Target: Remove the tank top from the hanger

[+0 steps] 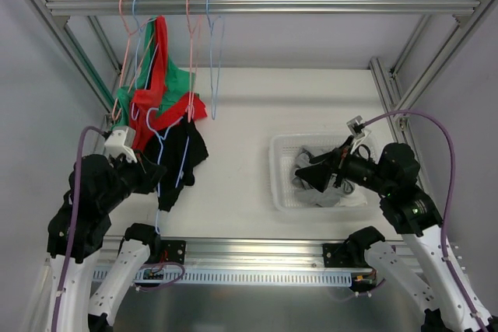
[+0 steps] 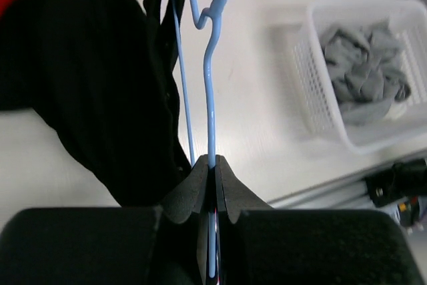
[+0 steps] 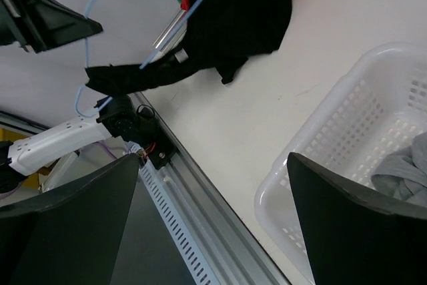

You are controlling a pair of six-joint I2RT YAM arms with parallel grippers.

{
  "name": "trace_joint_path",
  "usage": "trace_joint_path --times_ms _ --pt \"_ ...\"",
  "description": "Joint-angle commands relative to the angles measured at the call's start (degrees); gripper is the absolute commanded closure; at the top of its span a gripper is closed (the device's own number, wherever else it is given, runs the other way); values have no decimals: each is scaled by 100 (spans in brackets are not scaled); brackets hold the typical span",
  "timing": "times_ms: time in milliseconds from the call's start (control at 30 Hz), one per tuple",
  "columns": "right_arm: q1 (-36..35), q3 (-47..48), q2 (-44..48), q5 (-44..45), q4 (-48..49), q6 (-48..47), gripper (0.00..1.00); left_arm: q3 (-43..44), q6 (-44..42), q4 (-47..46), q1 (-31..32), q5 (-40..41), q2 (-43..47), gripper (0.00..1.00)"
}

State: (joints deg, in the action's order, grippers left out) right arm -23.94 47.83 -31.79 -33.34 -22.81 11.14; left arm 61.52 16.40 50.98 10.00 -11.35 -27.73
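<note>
A black tank top [image 1: 183,161] hangs on a thin blue hanger [image 1: 159,153] at the left, low over the table. My left gripper [image 1: 150,180] is shut on the hanger's blue wire [image 2: 211,98], which runs straight up from between the jaws [image 2: 215,165]. In the left wrist view the black top [image 2: 87,85] hangs just left of the wire. My right gripper [image 1: 311,170] is open and empty over the left part of the white basket [image 1: 277,180]. In the right wrist view its fingers [image 3: 80,218] stand wide apart, with the black top [image 3: 227,25] and the hanger [image 3: 170,35] far ahead.
Red [image 1: 156,99] and green [image 1: 177,79] garments hang from the rail [image 1: 257,5] at the back left, beside empty pink and blue hangers [image 1: 204,52]. The basket [image 2: 313,98] holds grey clothes [image 2: 367,71]. The aluminium frame rail [image 3: 200,198] runs along the near edge.
</note>
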Motion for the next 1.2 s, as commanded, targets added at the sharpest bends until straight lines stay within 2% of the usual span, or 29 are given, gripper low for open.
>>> trace_joint_path --times_ms 0,67,200,267,333,400,467,500,533,600,733,867,900,967,1000,1133,1167 --pt "-276 -308 -222 -515 1005 257 1 -534 170 517 -51 -875 353 100" --pt "-583 -493 -389 -219 1523 257 1 -736 179 710 -59 -1517 539 100" --pt "-1785 -871 -854 748 2279 117 2 -939 327 966 28 -2826 882 100" --pt "-2157 -1074 -1293 1152 3078 143 4 -1115 434 887 142 -3134 900 100" --pt "-2640 -1083 -1662 1469 3544 48 8 -1124 407 879 187 -3171 883 100" --pt "-3035 -996 -2198 2180 3721 -102 13 -1089 407 861 221 -3381 848 100" --pt "-3168 -803 -2558 2725 3836 -234 18 -1011 442 765 265 -3592 830 100" --pt "-3239 -741 -2891 2832 3880 -270 28 -975 460 738 283 -3697 830 100" --pt "-3274 -671 -3033 2929 3924 -305 32 -923 478 720 309 -3716 821 100" --pt "-3292 -416 -3402 3193 3846 -349 35 -808 504 676 327 -3742 804 100" --pt "-3327 -231 -3789 3176 3819 -393 38 -615 539 641 327 -3786 760 100" --pt "-3389 -187 -3957 3203 3819 -410 53 -562 548 588 336 -3839 733 100" --pt "-3389 -178 -3966 3202 3828 -410 66 -570 548 562 336 -3848 742 100" --pt "-3380 -178 -3905 3176 3819 -428 84 -588 539 562 327 -3717 751 100" --pt "-3389 -195 -3861 3193 3810 -419 100 -614 539 562 336 -3699 768 100" --pt "-3389 -275 -3493 3290 3732 -489 100 -790 478 553 327 -3611 777 100" --pt "-3380 -257 -3300 3595 3644 -516 100 -816 469 553 336 -3611 777 100"
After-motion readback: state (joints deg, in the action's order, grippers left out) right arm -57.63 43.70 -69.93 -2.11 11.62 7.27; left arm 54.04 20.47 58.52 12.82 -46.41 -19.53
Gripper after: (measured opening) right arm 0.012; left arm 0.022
